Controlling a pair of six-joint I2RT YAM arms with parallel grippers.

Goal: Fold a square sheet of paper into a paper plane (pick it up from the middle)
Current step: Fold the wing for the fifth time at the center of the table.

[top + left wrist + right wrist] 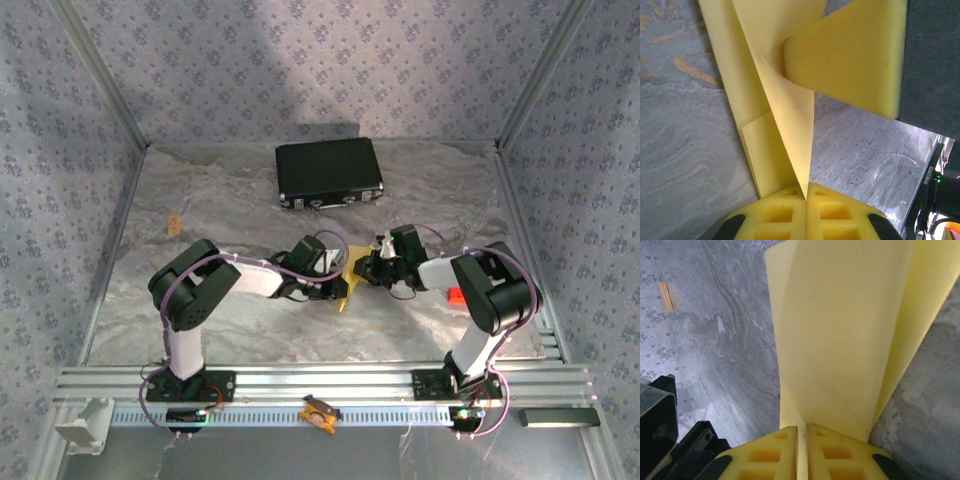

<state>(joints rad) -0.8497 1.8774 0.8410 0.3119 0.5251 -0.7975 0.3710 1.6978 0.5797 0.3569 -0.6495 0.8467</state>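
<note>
The left gripper [805,196] has its yellow foam-padded fingers [775,212] pressed together on the lower point of a thin yellow sheet of paper [771,60], which rises from between the pads as a long, narrow tapering fold with a second layer lying behind it on the left. The right gripper [801,436] is likewise clamped on the same sheet [840,340]: its foam pads [840,455] meet around a bottom edge, and the paper curves up and away from them in a broad bowed panel. From the left wrist, one foam pad of the right gripper [855,55] is seen pinching the sheet higher up. Seen from above, the two grippers [338,272] [366,268] face each other near the middle of the grey marbled tabletop [250,320], with the yellow paper [345,293] held between them and hanging just below. Beyond them, towards the back wall, lies a closed black rectangular case [328,172], well apart from the paper. A small orange-tan clip [174,224] rests on the table far to the left.
</note>
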